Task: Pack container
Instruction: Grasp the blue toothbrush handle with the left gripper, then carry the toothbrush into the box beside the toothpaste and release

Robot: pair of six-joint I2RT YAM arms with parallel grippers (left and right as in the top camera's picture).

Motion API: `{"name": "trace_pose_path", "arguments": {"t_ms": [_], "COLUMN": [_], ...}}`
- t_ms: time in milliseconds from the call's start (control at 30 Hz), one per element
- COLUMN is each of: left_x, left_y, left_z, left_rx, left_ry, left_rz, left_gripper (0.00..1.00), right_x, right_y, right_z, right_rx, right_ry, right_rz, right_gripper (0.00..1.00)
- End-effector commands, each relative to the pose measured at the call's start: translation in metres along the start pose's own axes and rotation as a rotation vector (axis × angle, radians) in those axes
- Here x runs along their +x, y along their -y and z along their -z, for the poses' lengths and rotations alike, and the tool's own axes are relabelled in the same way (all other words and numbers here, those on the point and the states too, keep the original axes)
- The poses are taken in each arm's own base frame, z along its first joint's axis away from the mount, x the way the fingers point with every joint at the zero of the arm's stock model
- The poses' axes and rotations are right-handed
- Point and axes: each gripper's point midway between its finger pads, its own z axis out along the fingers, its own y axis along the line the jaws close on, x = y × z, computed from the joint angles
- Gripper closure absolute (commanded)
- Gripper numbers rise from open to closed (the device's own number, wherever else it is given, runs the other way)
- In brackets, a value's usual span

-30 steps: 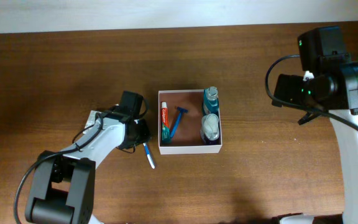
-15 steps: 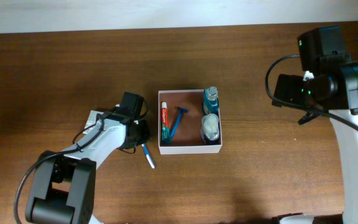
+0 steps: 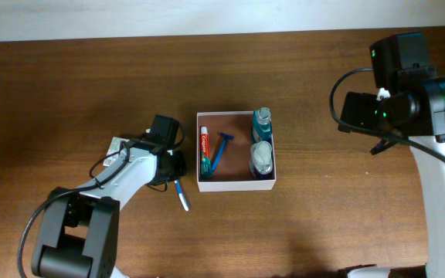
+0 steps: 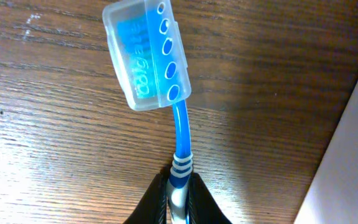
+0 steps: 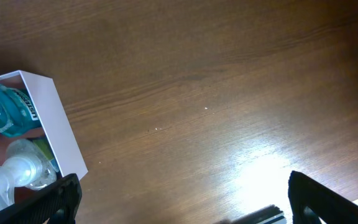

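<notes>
The container (image 3: 235, 184) is a square white-walled box with a reddish-brown floor at the table's middle. It holds a toothpaste tube (image 3: 205, 151), a blue razor (image 3: 220, 150), a teal bottle and a clear pump bottle. Its wall shows in the right wrist view (image 5: 55, 118) and at the right edge of the left wrist view (image 4: 347, 149). My left gripper (image 4: 178, 199) is shut on a blue toothbrush (image 4: 180, 134) with a clear cap (image 4: 146, 56) (image 3: 181, 193), just left of the box. My right gripper (image 5: 179, 196) is open and empty, high at the right.
Bare wooden table (image 3: 91, 85) surrounds the box. The left arm's cable (image 3: 107, 166) loops beside its wrist. A white strip (image 3: 91, 23) runs along the table's far edge.
The toothbrush's free end has swung slightly left and toward the gripper, now held in the left jaws. The right arm has not moved.
</notes>
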Motion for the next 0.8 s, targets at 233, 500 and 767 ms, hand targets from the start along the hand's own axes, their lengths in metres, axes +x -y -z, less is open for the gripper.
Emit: {"name": "trace_pose_path", "arguments": {"t_ms": [233, 500, 767], "left_x": [-0.021, -0.054, -0.059], "left_y": [0.001, 0.022, 0.077], "left_z": [0.046, 0.12, 0.165], "left_rx": [-0.065, -0.023, 0.083], "left_ry": [0.002, 0.127, 0.267], "left_rz": [-0.15, -0.161, -0.265], "left_gripper": [0.99, 0.99, 1.0], "right_x": [-0.003, -0.003, -0.003], "right_y": [0.004, 0.004, 0.004], "right_z": [0.001, 0.001, 0.001], "right_rx": [0.014, 0.014, 0.014], "right_ry": [0.013, 0.013, 0.013], "right_rz": [-0.013, -0.013, -0.013], "right_gripper": [0.02, 0.02, 0.02]}}
